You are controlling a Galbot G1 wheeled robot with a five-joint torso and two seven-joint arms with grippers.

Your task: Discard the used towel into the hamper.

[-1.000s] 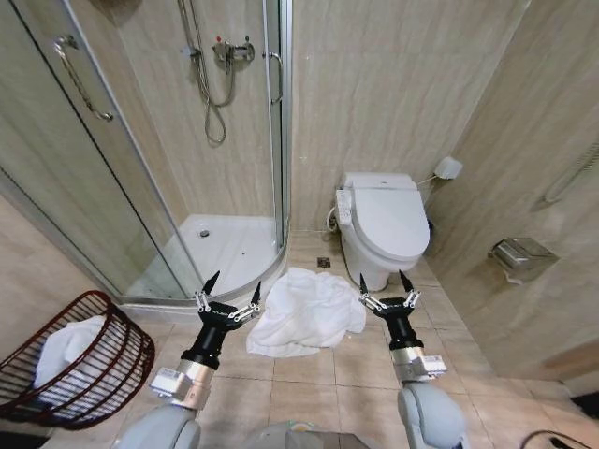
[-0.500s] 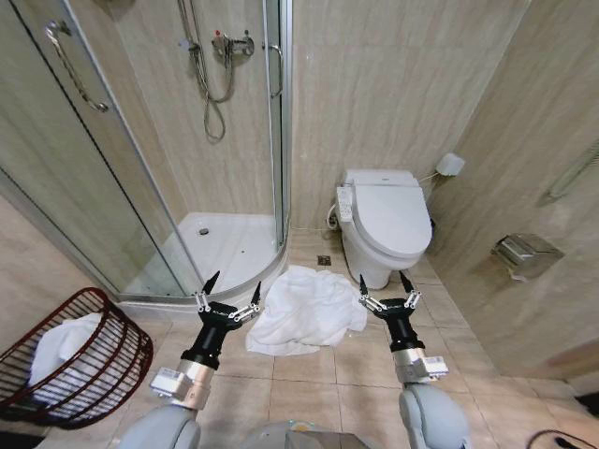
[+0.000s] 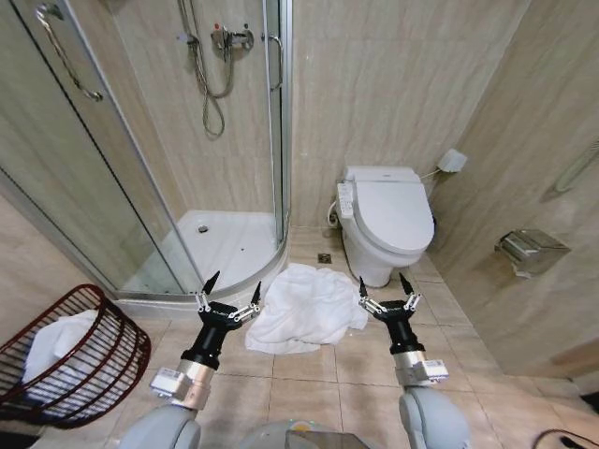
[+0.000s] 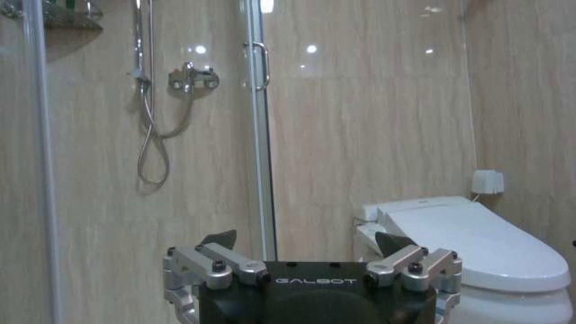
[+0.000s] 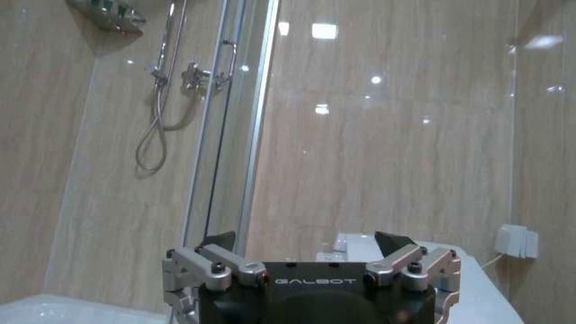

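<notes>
A crumpled white towel lies on the tiled floor between the shower base and the toilet. The hamper, a reddish-brown wire basket, leans at the far left with white cloth inside. My left gripper is held up open, just left of the towel's near edge. My right gripper is held up open too, just right of the towel. Both are empty. In the left wrist view the left gripper points toward the wall; the right gripper does the same in its wrist view.
A glass shower enclosure with a white base fills the left. A white toilet stands against the back wall, right of the towel. A paper holder juts from the right wall. Tiled floor lies open in front.
The whole picture has drifted slightly up as the camera moved. The towel, the hamper and both grippers keep their places relative to each other.
</notes>
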